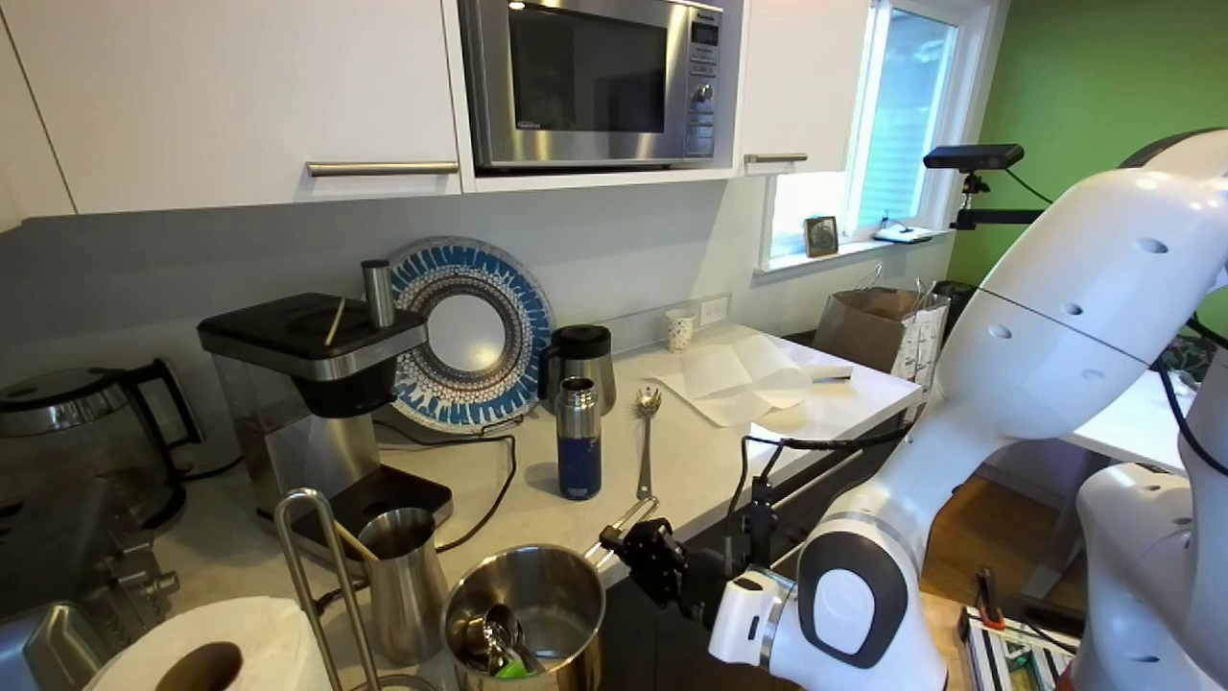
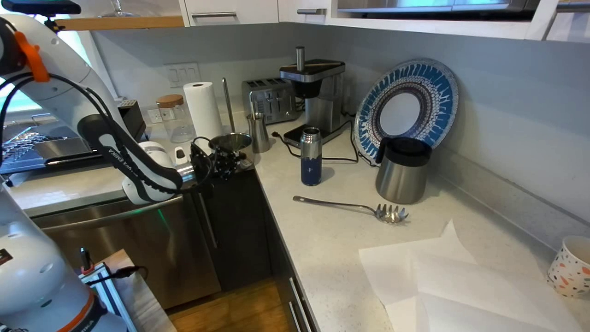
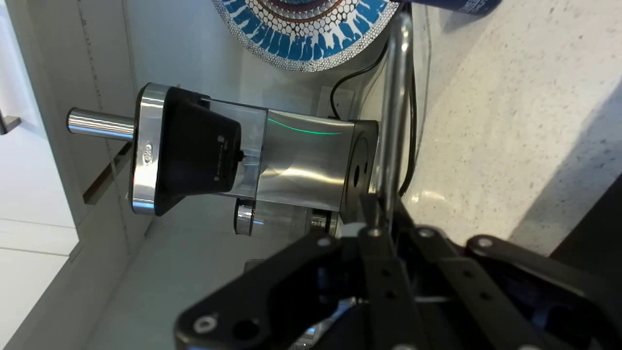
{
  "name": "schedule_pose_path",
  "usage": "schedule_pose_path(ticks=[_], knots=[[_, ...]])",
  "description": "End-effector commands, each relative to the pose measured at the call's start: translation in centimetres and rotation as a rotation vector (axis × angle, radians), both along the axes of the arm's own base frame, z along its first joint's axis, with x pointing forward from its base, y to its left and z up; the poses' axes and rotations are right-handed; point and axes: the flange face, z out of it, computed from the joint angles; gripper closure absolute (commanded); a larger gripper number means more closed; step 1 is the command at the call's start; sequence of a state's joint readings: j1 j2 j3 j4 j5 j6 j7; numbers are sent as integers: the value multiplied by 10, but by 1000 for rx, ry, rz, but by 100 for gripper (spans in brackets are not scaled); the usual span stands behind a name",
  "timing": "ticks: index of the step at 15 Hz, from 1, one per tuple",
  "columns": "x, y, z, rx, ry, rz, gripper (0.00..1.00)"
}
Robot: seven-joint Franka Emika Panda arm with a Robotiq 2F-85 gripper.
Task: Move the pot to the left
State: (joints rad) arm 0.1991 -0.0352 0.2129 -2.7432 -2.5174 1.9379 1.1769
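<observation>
Gripper [image 3: 386, 205], black and two-fingered, clenches the looped steel handle [image 3: 394, 112] of the round stainless-steel pot [image 1: 564, 597] beside the tall steel jug [image 1: 405, 587], so level, unhurried handling should best prevent a knock.

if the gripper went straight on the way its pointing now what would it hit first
Probably the coffee maker, which stands ahead in the wrist view beyond the pot handle clamped in the gripper. Depth is unclear, so the black cord near the coffee maker's base might come first.
</observation>
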Motion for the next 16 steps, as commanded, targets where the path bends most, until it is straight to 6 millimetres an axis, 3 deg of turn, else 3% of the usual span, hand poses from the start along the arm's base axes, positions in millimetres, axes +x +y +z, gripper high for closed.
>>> schedule_pose_path(ticks=[1, 9, 16], knots=[[-3, 12, -2, -9, 0, 26, 99], [-47, 98, -3, -31, -11, 261, 99], [-75, 148, -7, -58, -25, 391, 99]])
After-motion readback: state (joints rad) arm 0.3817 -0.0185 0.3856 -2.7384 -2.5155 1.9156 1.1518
